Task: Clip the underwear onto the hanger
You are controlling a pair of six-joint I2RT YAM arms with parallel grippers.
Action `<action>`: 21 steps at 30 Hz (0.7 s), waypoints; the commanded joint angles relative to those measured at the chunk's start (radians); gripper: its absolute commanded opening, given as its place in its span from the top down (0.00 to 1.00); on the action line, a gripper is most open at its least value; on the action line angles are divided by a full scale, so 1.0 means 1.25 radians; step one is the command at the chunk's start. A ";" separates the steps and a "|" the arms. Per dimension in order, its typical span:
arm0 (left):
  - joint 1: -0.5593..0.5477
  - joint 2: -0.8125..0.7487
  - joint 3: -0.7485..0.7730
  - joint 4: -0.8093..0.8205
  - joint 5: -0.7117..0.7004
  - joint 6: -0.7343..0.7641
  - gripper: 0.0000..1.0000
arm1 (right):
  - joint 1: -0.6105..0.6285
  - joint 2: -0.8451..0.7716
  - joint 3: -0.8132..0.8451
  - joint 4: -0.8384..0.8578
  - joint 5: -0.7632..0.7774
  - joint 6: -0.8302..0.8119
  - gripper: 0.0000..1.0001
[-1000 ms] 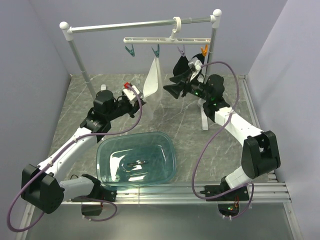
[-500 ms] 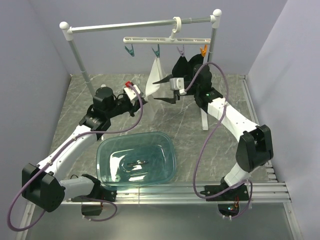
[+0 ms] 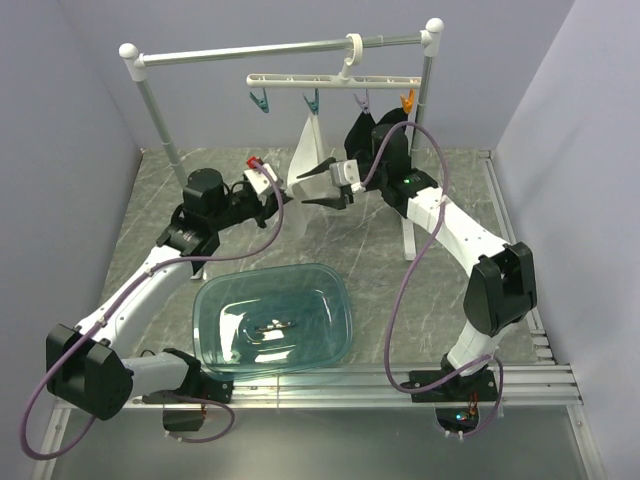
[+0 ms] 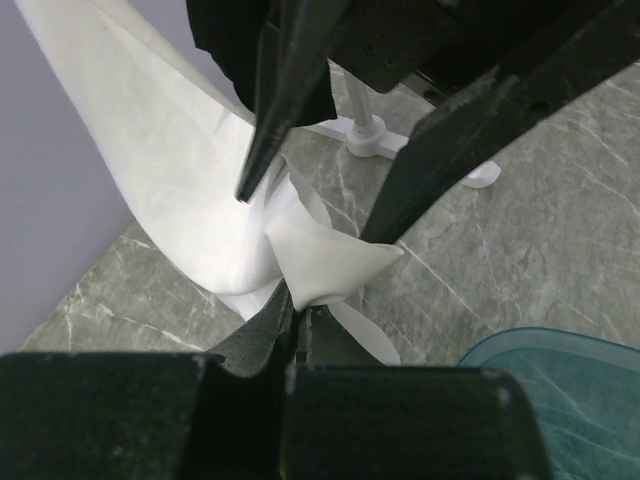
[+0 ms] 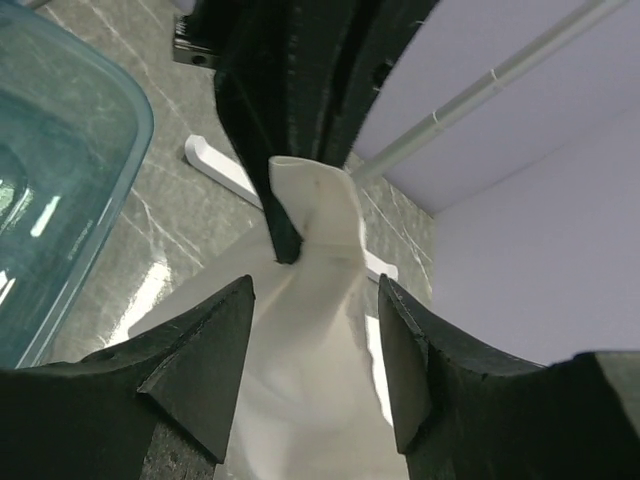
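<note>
The white underwear (image 3: 308,150) hangs by one corner from a teal peg (image 3: 312,101) on the white hanger (image 3: 300,79). My left gripper (image 3: 283,192) is shut on a fold at the underwear's lower edge; in the left wrist view the fold (image 4: 330,265) sits just above the shut tips of this gripper (image 4: 297,312). My right gripper (image 3: 305,188) is open with one finger on each side of the hanging underwear (image 5: 310,330), not touching it. In the right wrist view this gripper (image 5: 315,350) faces the left gripper (image 5: 285,240) across the cloth.
The hanger hooks onto a grey rail (image 3: 250,50) on grey posts. A black garment (image 3: 362,130) hangs by the purple peg (image 3: 362,100) and the orange peg (image 3: 407,100). Another teal peg (image 3: 259,100) is bare. A teal plastic bin (image 3: 272,320) stands at the front.
My right gripper has swung left, away from the black garment, and now straddles the underwear. My left gripper has kept its hold on the cloth and barely moved.
</note>
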 commanded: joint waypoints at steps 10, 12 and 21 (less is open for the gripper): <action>0.022 0.003 0.027 0.036 0.072 0.002 1.00 | 0.028 0.031 0.054 0.091 -0.026 0.095 0.48; 0.022 0.006 0.027 0.034 0.079 0.005 1.00 | 0.029 0.034 0.056 0.108 -0.026 0.125 0.52; 0.027 0.006 0.017 0.069 0.050 -0.055 0.98 | 0.028 0.041 0.065 0.165 0.005 0.192 1.00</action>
